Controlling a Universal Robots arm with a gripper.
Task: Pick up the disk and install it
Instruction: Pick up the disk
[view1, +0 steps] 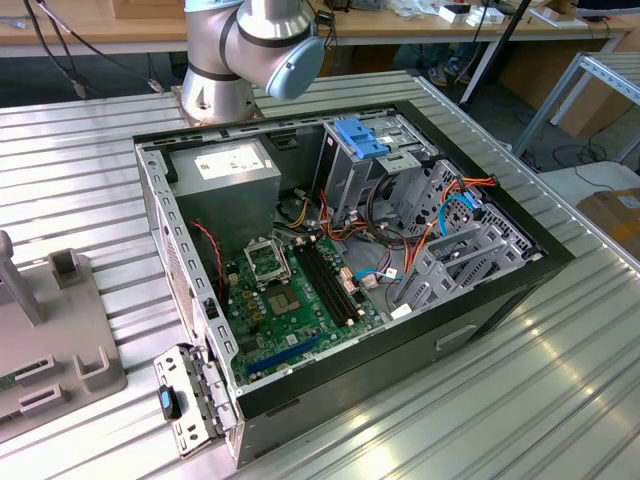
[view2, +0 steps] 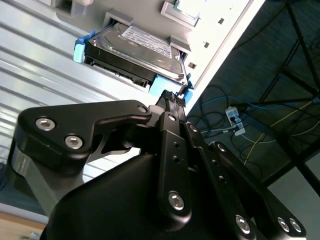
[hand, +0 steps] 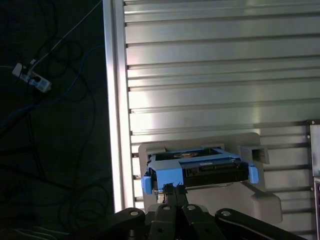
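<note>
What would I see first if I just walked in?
The big open computer in the middle of the exterior view, with its green board and tangle of coloured wires showing. Then the disk in its bright blue frame, lying on a grey holder in both wrist views, with the black gripper right at its blue edge.

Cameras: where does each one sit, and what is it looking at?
Exterior view: stands apart from the robot and looks down into the open computer case; the arm shows beyond it.
First wrist view: on the arm, looks past the claw at the disk.
Second wrist view: on the arm too; shares the claw and disk, seen from another side.
</note>
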